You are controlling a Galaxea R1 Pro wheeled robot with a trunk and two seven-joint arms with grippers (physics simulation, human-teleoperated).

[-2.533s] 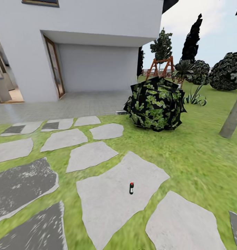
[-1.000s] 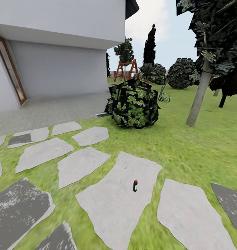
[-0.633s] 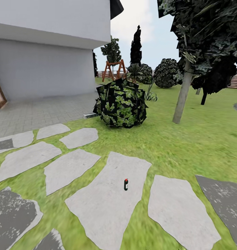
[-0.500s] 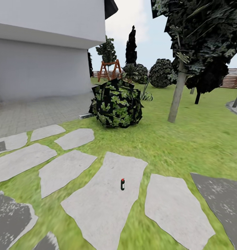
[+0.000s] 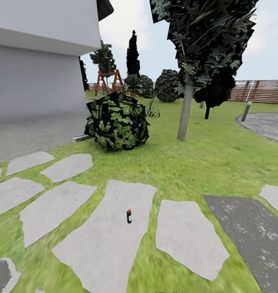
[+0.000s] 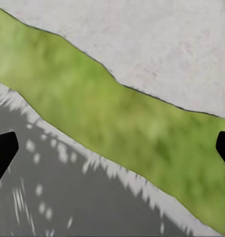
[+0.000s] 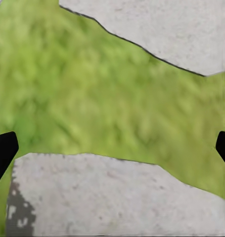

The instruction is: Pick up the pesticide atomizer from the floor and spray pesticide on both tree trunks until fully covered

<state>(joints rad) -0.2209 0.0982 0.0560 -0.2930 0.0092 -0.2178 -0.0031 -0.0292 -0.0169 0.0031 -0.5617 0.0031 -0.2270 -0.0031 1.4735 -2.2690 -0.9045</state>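
The pesticide atomizer [image 5: 129, 216], a tiny dark bottle with a red top, stands upright on a pale grey paving stone [image 5: 106, 236] of the floor, in the head view's lower middle. Beyond it on the lawn rises one of the trees, with a pale straight tree trunk [image 5: 185, 108] under a jagged dark green crown [image 5: 204, 36]. In the left wrist view my left gripper [image 6: 112, 148] is open over grass and stones, its black fingertips [image 6: 2, 150] far apart with nothing between them. My right gripper [image 7: 112, 148] is likewise open above grass and a stone.
A dark leafy bush [image 5: 116, 126] sits left of the trunk, beside the white house [image 5: 37, 61] and its paved terrace. A thin all-black tree [image 5: 207, 108] stands behind the trunk. A brown slatted fence [image 5: 259, 90] and a round paved patch [image 5: 265, 124] lie at the right.
The head camera has swung to the right: the house slid out to the left, and the tree, fence and paved patch came into view. The atomizer stands where it was.
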